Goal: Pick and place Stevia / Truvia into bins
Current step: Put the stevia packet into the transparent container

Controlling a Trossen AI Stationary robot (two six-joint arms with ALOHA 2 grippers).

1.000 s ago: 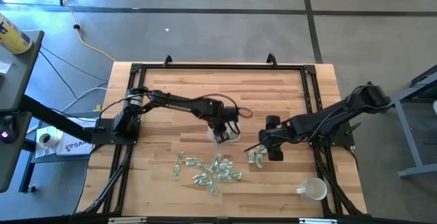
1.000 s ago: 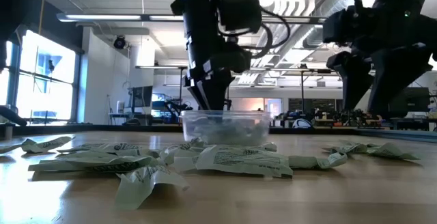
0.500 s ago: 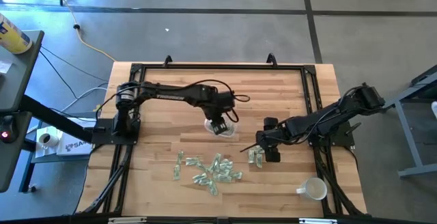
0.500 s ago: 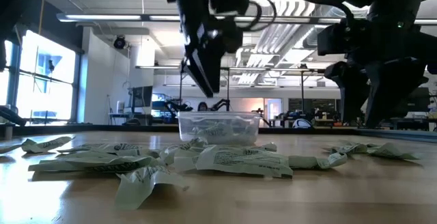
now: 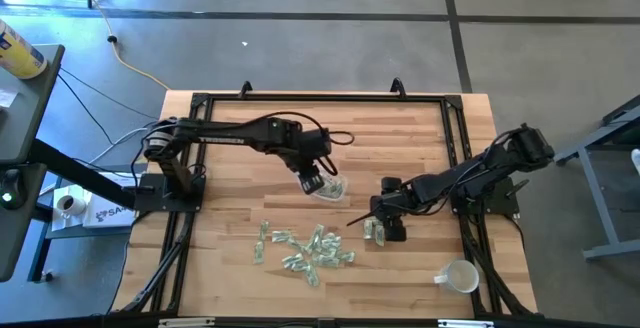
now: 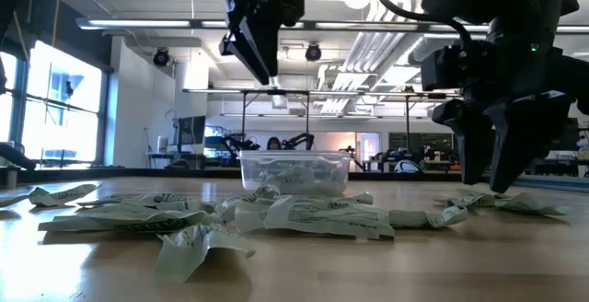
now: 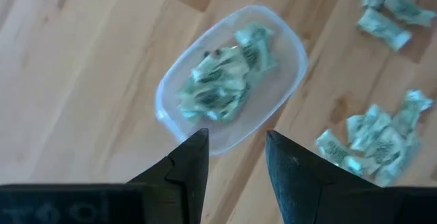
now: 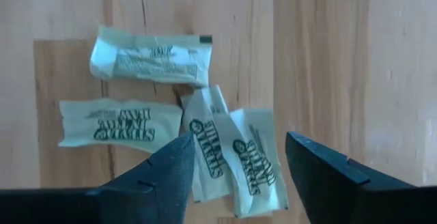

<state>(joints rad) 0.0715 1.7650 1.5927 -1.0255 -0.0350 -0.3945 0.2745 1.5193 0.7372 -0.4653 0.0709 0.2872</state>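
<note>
A wooden table (image 5: pixel 230 133) seen from above. The left gripper (image 5: pixel 312 180) hangs over the clear bin (image 5: pixel 329 188), fingers apart and empty; sachets lie inside. A loose pile of sachets (image 5: pixel 305 246) sits nearer the front. The right gripper (image 5: pixel 376 225), fingers apart, hovers low over a small cluster of sachets (image 8: pixel 205 142).

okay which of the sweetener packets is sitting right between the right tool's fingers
The overlapping pair of sachets, printed sides up, lies between the right tool's open fingers. The other two sachets in that small group lie flat and separate, beyond the fingertips.
</note>
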